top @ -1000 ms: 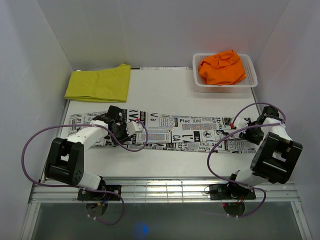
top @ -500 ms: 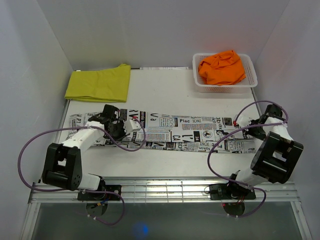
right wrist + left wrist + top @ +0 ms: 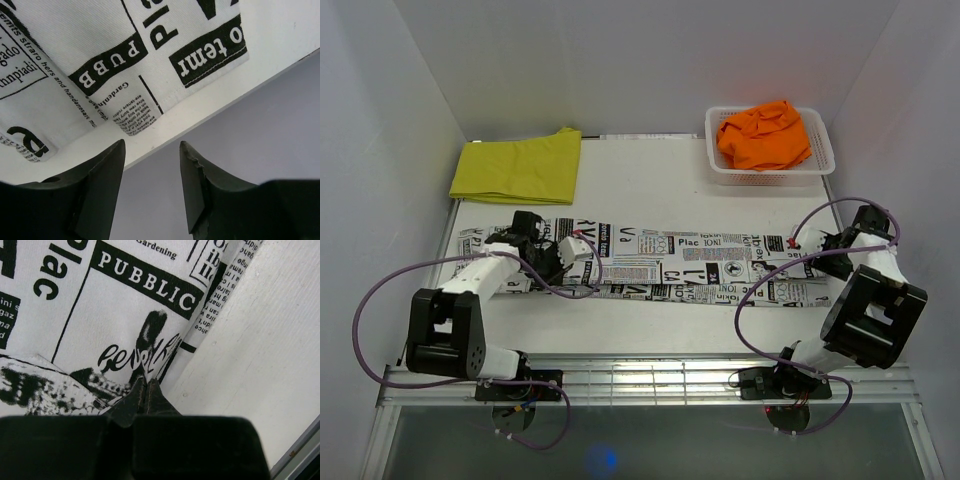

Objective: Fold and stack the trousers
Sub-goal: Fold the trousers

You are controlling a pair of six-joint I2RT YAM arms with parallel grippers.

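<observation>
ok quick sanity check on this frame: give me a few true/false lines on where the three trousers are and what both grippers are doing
1. The orange trousers lie in the basket. True.
2. The yellow trousers are stacked on the newspaper-print trousers. False: they lie apart from them, at the table's far left corner.
3. The left gripper is shut, its tips pinched on the newspaper-print trousers near their edge. True.
4. The right gripper is clamped on the newspaper-print trousers. False: its jaws stand open with nothing between them, beside the cloth's right end.
5. The newspaper-print trousers are folded in half. True: they lie folded lengthwise, stretched out across the table.
</observation>
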